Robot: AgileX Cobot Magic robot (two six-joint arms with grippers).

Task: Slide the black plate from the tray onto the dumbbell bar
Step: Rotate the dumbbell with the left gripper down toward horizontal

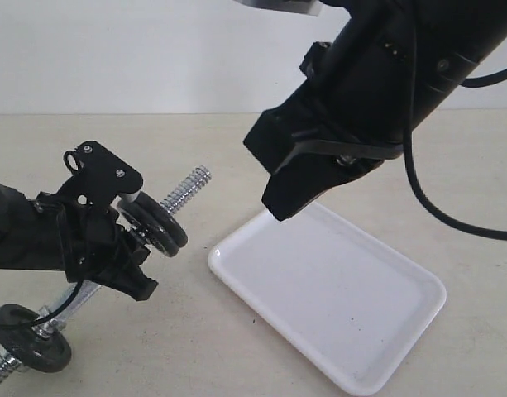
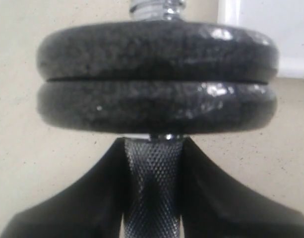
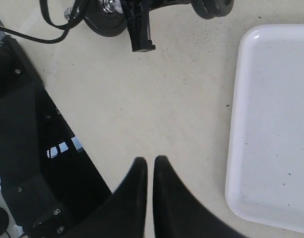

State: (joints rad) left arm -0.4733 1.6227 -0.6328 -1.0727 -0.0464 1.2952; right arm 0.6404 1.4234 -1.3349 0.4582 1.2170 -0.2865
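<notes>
Two plates (image 2: 156,99) just beyond left tool (image 2: 152,148)

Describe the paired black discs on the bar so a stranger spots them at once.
Find the white tray; left of it in the exterior view, a chrome bar is gripped by the left claw. The pair sits just past the claw, toward the bar's tray-side end. Unlike the lone disc at the other end, it is two discs pressed face to face.

Left gripper (image 2: 152,173), low at left, clamps the dumbbell bar (image 1: 191,186); right gripper (image 3: 150,171) hangs raised, fingers nearly touching.
</notes>
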